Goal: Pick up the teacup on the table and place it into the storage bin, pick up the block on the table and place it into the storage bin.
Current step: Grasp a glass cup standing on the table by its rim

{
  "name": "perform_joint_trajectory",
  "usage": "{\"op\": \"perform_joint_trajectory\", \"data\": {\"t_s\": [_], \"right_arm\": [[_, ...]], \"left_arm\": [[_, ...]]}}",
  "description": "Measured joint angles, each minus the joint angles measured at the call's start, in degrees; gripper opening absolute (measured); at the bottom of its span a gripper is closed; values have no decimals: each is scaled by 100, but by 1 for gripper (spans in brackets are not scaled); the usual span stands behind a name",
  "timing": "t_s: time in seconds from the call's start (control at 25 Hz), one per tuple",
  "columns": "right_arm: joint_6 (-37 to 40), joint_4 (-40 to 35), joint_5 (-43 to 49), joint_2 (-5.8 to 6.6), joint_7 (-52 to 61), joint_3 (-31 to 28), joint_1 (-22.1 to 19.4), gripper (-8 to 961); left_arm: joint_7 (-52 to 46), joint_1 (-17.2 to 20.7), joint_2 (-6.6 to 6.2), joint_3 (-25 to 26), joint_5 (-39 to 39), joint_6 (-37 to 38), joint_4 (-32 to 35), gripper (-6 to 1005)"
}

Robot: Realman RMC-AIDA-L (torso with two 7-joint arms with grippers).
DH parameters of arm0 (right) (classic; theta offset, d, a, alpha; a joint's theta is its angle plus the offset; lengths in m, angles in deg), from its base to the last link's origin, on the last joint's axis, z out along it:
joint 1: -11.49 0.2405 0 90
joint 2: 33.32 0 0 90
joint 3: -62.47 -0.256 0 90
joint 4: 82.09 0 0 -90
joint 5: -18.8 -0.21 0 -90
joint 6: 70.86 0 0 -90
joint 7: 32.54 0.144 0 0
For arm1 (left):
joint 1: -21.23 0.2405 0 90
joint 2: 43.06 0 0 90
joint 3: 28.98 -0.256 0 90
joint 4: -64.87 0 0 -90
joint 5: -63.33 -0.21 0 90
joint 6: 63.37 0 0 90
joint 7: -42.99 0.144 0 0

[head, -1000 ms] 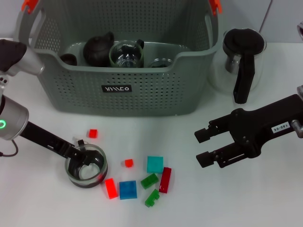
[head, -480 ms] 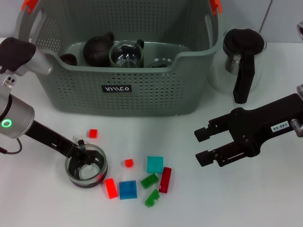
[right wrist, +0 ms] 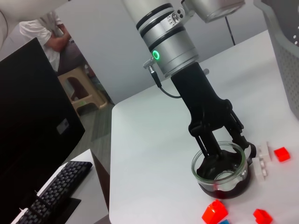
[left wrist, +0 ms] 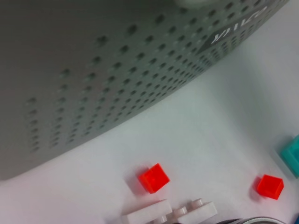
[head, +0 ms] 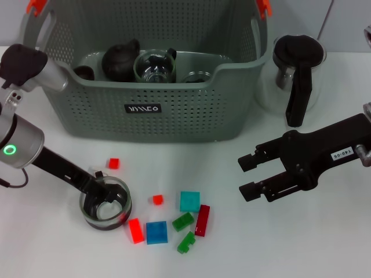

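The bin (head: 156, 75) is seen at twelve o'clock on the table (head: 52, 249), the teacup (head: 105, 204) at eight. The cup is judged glass, light, slippery and breakable; its rim is straddled by the left gripper (head: 103, 198), closure not discernible. The right gripper (head: 250, 176) is held parked at three, jaws apart. One cup and ten blocks are counted.

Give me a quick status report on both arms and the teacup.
Left gripper down at the glass teacup, fingers reaching inside it; cup on the table. Right gripper open, hovering right of the blocks. Storage bin behind, path unobstructed.
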Motion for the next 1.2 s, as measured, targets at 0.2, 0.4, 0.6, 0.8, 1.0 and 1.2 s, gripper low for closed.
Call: {"op": "perform_joint_trajectory", "data": {"t_s": [0.2,0.4,0.6,0.8,1.0,1.2], "right_arm": [[-17,0,0,0,-2,0,-9,760],[-21,0,-5,0,-12,0,-4,760],[-34,0,-13,0,-17,0,-3,760],[-76,0,-18,0,-23,0,-10,760],[-88,0,-15,1,-31,0,-9,760],[-88,0,-18,14,-34,0,-8,760]], "left_arm": [[-27,0,0,0,-168,79,-17,762],[-60,-25,0,0,-205,213,-51,762],[-149,-83,6,0,-352,270,-53,762],[-250,-126,25,0,-450,228,-36,761],[-309,-146,55,0,-578,212,-50,761],[-317,-165,61,12,-585,235,-49,730]]}}
